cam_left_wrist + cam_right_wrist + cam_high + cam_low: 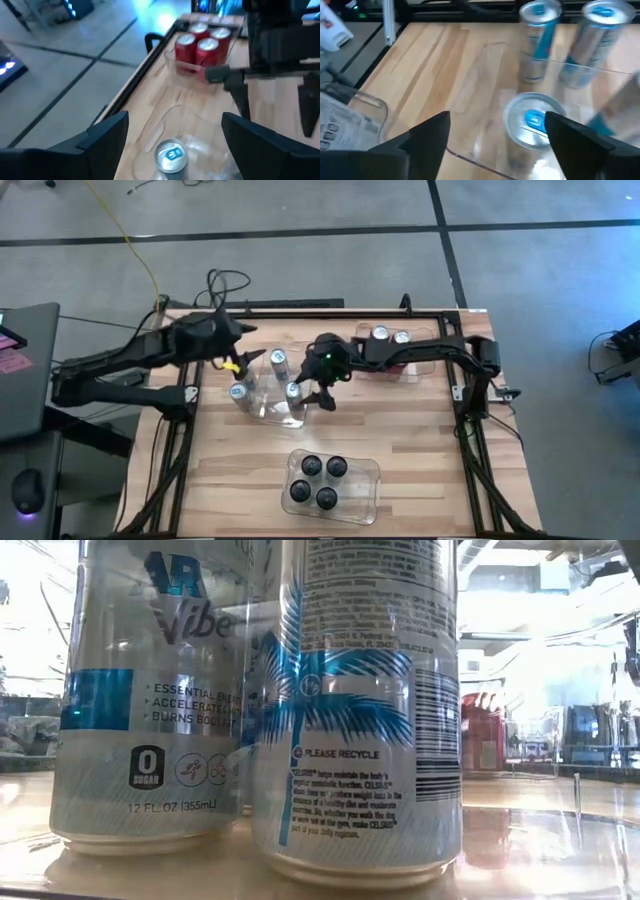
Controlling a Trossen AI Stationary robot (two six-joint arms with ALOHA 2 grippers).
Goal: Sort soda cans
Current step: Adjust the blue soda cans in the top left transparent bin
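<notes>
Both grippers flank the middle bin.

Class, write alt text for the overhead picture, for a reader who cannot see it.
Two dark robot arms meet over a clear bin of silver-blue cans at the middle of a wooden table. A bin of black cans sits at the near edge, and red cans sit in a bin beneath the right arm.

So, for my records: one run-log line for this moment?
left gripper: open, over silver-blue can | right gripper: open, over middle bin
</notes>
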